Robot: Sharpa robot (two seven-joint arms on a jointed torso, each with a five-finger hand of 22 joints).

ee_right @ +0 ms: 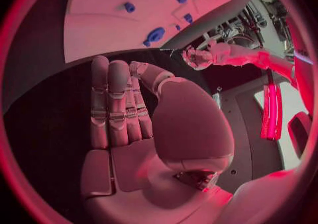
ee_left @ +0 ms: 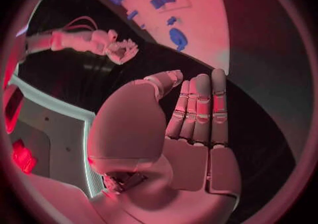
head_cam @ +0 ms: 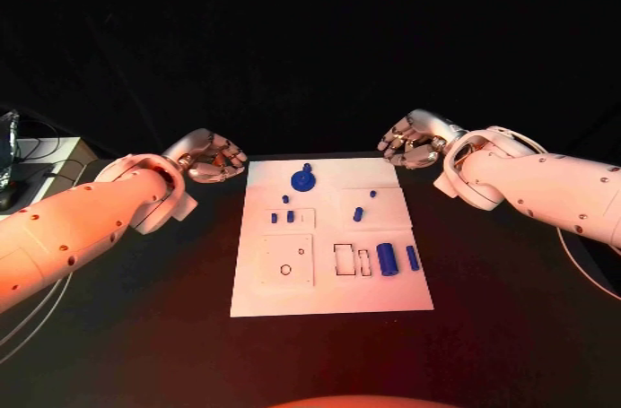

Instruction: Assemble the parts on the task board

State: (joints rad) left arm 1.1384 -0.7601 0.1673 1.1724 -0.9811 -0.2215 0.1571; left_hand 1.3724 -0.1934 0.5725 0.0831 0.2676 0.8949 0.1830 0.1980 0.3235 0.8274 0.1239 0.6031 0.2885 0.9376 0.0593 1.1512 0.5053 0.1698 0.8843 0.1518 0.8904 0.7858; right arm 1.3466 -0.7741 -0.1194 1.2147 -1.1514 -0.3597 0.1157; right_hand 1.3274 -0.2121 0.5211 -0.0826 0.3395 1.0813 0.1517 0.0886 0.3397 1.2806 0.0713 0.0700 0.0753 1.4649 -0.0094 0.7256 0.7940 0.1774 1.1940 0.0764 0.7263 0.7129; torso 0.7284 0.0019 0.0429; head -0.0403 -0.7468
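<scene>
The white task board lies in the middle of the black table. On its far end sits a round blue part, with several small blue parts around and below it. A thick blue cylinder and a thinner blue rod lie near its right edge. My left hand hovers off the board's far left corner and holds nothing. My right hand hovers off the far right corner, also holding nothing. In the wrist views each hand shows straight fingers side by side, and the round part lies beyond them.
Black table surrounds the board on all sides. A grey box with cables stands at the table's far left, behind my left arm. Empty outlined slots mark the board's near half.
</scene>
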